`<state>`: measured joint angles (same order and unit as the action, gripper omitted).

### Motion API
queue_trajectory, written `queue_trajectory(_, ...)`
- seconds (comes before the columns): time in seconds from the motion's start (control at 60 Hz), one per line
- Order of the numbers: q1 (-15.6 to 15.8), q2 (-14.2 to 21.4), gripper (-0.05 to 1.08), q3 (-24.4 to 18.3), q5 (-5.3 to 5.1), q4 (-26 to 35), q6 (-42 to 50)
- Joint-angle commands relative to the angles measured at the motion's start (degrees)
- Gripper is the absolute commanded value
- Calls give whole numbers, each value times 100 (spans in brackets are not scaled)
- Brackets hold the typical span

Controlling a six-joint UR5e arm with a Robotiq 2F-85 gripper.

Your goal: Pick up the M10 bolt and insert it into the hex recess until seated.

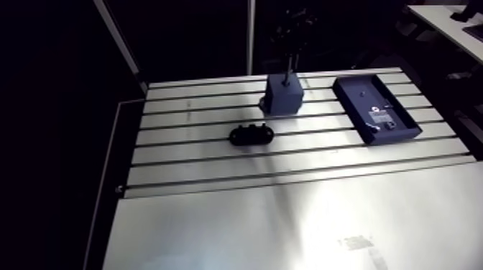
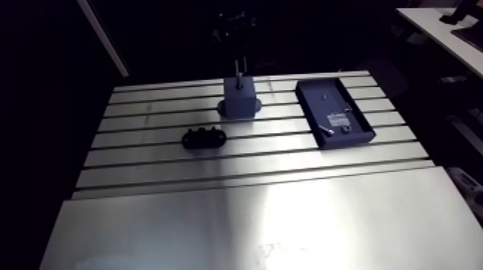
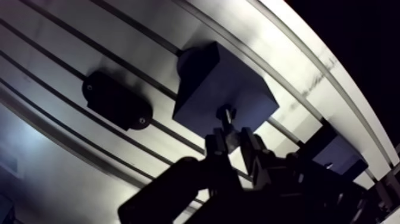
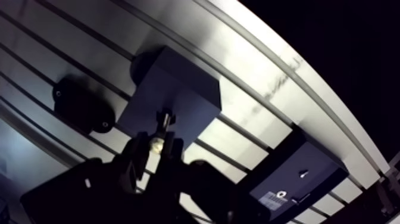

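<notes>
the pick-up part looks done: in the wrist view the jaws are clenched on the m10 bolt (image 3: 226,113), its shank pinched between them and its lower end pointing down at the top face of the dark blue block (image 1: 282,100). in the arm view the bolt stands upright right over that block, near the far middle of the desk (image 1: 287,215), its lower end at the block's top. the hex recess shows as a dark opening around the bolt's lower end, but i cannot tell whether the end has entered it or only touches the face.

my judgement is that the task is in its insertion step: lining up and pressing down until seated are left, then letting go. much of the shank shows above the block, which suggests it is not seated yet.

the one container is a dark blue tray (image 1: 394,137) to the right of the block, apart from it. it holds a small piece with a white label (image 1: 379,113) toward its near end and a small pale pin-like bit (image 2: 327,130) beside that; both are too small to name.

a black oval part (image 1: 251,134) lies on the desk, nearer and left of the block, not touching it.
</notes>
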<state>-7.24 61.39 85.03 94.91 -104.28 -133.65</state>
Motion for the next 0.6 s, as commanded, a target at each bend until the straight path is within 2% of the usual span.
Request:
queue_trajectory(0.017,3,0,84,7,-3,0,0)
queue_trajectory(0.6,3,0,84,26,-3,0,0)
